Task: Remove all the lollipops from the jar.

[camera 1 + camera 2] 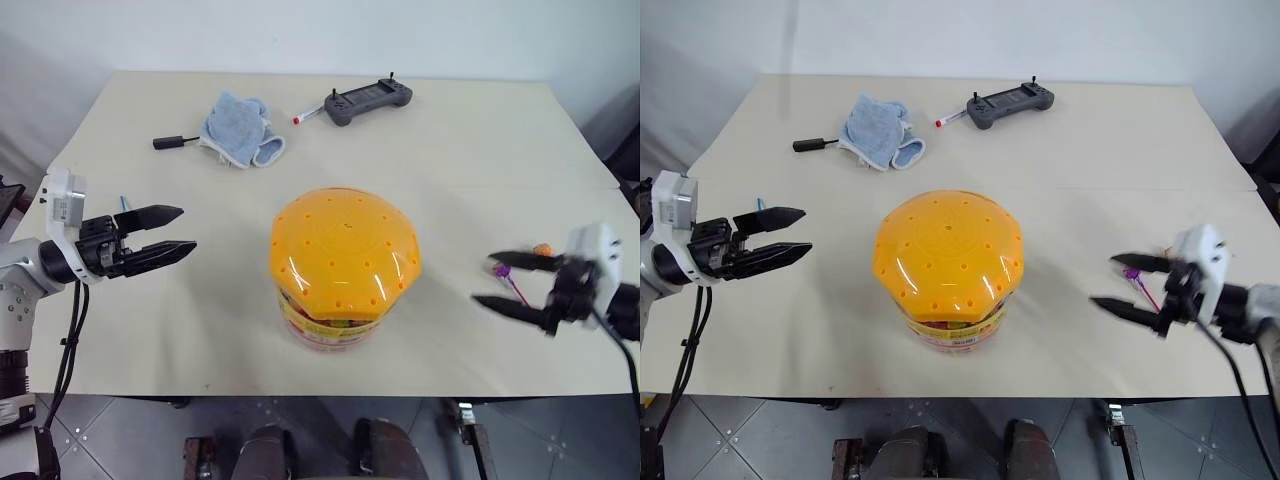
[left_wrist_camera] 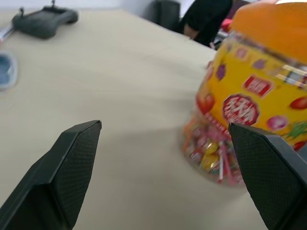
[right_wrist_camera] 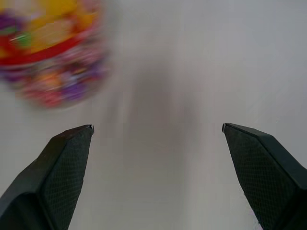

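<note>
Currently both empty: left gripper point(image 1: 172, 233) and right gripper point(image 1: 500, 282) spread wide, flanking the lidded jar point(image 1: 343, 266); purple lollipop point(image 1: 503, 273) lies by the right.

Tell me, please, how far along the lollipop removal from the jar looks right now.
Done: a purple-wrapped lollipop lies on the beige table, right of the clear plastic jar. In hand: nothing; the left gripper and right gripper stand open and empty beside it. Left: the domed orange lid is on, sweets still inside.
</note>
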`<action>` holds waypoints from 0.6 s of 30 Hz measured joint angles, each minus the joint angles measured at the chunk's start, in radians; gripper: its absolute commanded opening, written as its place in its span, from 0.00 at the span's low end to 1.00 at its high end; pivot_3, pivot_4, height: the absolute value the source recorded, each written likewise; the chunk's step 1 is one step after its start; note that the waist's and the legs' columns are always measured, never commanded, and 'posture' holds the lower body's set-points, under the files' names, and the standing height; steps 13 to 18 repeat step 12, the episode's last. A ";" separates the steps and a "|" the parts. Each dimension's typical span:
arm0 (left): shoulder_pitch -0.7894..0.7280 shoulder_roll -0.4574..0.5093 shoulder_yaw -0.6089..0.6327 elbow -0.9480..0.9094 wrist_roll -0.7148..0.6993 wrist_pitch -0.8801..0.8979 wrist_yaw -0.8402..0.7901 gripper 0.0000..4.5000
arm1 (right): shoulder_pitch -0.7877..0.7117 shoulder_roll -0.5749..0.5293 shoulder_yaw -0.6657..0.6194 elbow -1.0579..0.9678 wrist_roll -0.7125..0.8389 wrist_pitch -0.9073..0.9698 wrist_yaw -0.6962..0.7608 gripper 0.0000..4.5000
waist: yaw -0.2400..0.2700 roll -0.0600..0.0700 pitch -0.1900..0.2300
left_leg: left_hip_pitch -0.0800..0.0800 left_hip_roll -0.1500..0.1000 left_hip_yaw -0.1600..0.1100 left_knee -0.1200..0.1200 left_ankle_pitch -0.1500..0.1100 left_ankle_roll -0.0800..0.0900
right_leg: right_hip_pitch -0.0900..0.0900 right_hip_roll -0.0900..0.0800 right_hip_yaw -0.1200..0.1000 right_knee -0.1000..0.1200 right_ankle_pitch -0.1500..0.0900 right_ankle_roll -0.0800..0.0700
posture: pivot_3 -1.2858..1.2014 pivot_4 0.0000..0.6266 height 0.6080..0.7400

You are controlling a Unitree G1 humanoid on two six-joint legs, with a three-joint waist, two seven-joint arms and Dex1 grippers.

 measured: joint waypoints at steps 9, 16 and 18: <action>0.233 -0.035 0.095 -0.063 0.014 -0.048 0.053 1.00 | 0.004 0.053 0.116 0.051 -0.029 -0.111 0.032 1.00 | 0.000 0.000 0.000 | 0.000 0.001 -0.001 0.000 0.000 0.000 | 0.000 0.000 0.000 0.000 0.000 0.000 | 0.52 0.24 1.00; 0.286 -0.039 0.130 -0.122 0.012 -0.057 0.070 1.00 | 0.004 0.071 0.119 0.050 -0.029 -0.111 0.006 1.00 | 0.004 -0.001 0.000 | 0.000 0.001 -0.002 0.001 0.000 0.000 | 0.001 0.000 0.000 0.000 0.000 0.000 | 0.52 0.24 1.00; 0.286 -0.039 0.130 -0.122 0.012 -0.057 0.070 1.00 | 0.004 0.071 0.119 0.050 -0.029 -0.111 0.006 1.00 | 0.004 -0.001 0.000 | 0.000 0.001 -0.002 0.001 0.000 0.000 | 0.001 0.000 0.000 0.000 0.000 0.000 | 0.52 0.24 1.00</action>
